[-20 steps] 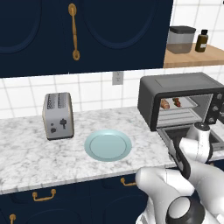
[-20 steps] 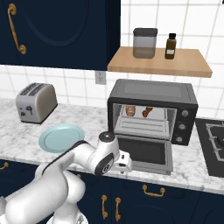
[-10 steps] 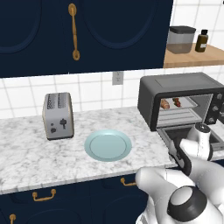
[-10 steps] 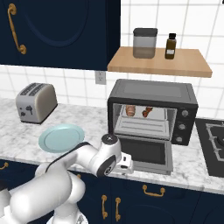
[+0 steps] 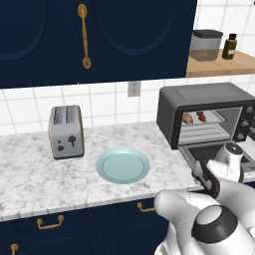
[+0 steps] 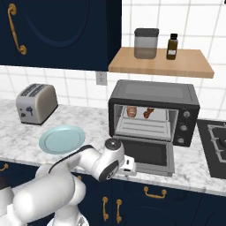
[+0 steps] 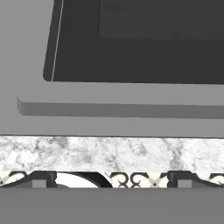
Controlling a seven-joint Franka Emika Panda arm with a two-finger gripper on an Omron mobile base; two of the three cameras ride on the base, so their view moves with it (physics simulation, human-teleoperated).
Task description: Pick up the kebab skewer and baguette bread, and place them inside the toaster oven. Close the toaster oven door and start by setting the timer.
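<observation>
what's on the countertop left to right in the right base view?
Silver two-slot toaster → pale blue plate → toaster oven, its door folded down open → stovetop at the right edge.

toaster oven door point(image 7: 131, 52) cropped, end effector point(image 7: 111, 178) barely visible
</observation>
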